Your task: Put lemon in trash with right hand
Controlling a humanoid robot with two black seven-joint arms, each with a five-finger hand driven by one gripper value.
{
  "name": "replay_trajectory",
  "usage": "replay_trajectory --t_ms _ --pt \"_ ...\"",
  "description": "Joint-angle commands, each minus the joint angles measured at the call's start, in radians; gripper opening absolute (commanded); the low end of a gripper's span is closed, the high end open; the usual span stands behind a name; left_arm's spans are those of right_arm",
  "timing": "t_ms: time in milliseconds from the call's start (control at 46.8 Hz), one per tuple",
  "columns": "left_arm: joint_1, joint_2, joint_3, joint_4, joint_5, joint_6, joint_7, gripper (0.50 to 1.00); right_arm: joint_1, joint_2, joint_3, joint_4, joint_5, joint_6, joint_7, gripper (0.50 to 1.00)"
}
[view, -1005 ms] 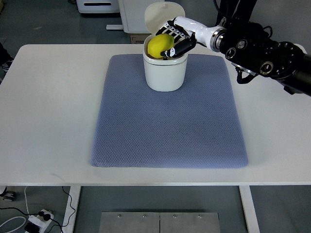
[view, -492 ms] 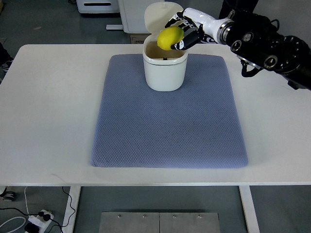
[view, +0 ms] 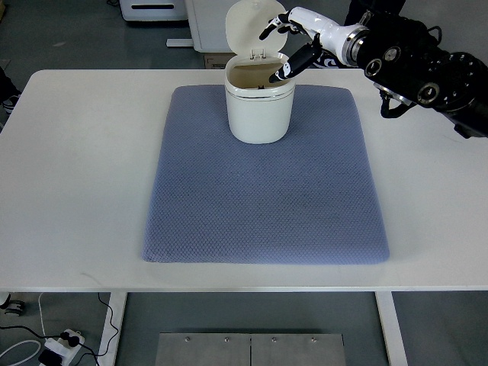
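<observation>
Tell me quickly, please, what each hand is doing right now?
Right hand: open, holding nothing, above the trash can.
Left hand: not in view.

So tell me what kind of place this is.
Probably a robotics lab or test workspace: a plain white table with a blue mat laid as a work area, a power strip on the grey floor, and white equipment cabinets behind.

Trash bin [view: 259, 114]: smooth, glossy white plastic. Mat [view: 263, 191]: blue-grey cloth, matt, rough-woven. Bench [view: 84, 168]: smooth matt white.
</observation>
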Motion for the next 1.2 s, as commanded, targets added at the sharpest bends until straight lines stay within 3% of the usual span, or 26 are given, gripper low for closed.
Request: replay_trajectory --t_ms 0,278,663,1176 --pt "-0.001 0.000 0.000 0.000 0.000 0.000 0.000 1.000 -0.001 -0.028 0.000 0.006 0.009 0.012 0.003 0.979" --pt "-0.001 0.000 0.000 0.000 0.000 0.000 0.000 1.000 -0.015 -0.137 0.051 0.126 0.014 0.074 0.008 0.983" --pt "-0.001 0.000 0.000 0.000 0.000 0.000 0.000 1.000 -0.102 -0.255 0.172 0.224 0.029 0.080 0.032 0.995" --pt "-0.001 0.000 0.000 0.000 0.000 0.000 0.000 1.000 -0.403 -0.323 0.661 0.230 0.029 0.080 0.025 1.000"
